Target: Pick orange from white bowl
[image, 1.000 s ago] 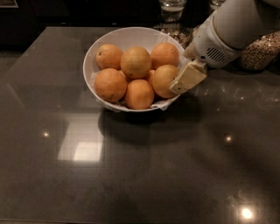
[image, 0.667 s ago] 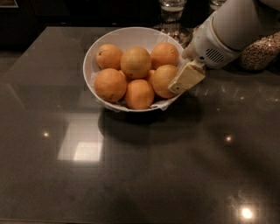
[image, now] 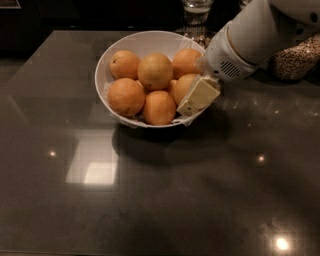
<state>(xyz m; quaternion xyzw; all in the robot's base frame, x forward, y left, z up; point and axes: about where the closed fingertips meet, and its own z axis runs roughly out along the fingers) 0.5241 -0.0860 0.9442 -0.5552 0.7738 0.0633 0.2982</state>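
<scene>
**Now: gripper (image: 195,98) against the right-hand orange (image: 183,85) in the white bowl (image: 145,41)**

Comes in from the upper right on a thick white arm (image: 255,40). Slants down over the bowl's right rim, cream-coloured end laid against the outer side of the orange. Part open.

Sits inside the bowl at the right edge of the pile, touching the oranges beside it. Shares the bowl with six other oranges (image: 155,71): three across the back, two in front and one partly hidden between them.

Stands on a dark glossy table (image: 165,200), towards its far edge, throwing a shadow forward and to the right. Shows ceiling lights mirrored in the tabletop.

Beyond the bowl, a clear glass (image: 196,10); behind the arm at the right, a jar of grains (image: 296,61), partly covered.
</scene>
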